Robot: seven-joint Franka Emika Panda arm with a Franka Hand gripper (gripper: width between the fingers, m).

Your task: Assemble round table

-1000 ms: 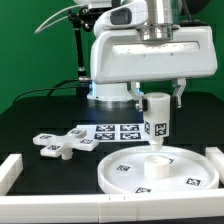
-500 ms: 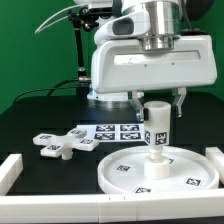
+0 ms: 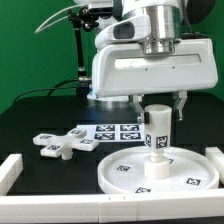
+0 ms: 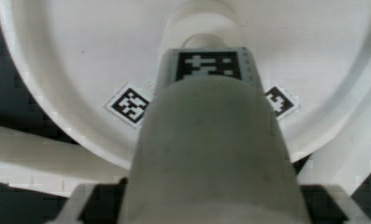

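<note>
Currently leg-fitting step: jaws (image 3: 157, 108) clenched on cylinder leg (image 3: 157, 128), held upright, lower end at centre of round disc (image 3: 160, 170). Seating unclear. Next: likely press or twist leg home. Cross foot (image 3: 57, 145) waits on surface, well apart.

- You won't find any readable words, brand names or numbers in either view.
- The only signs are black-and-white square tags on the short white plastic cylinder leg (image 3: 158, 130), the large round white rimmed disc (image 3: 190, 176), the white cross-shaped foot piece (image 3: 56, 146) and the flat white marker board (image 3: 112, 131).
</note>
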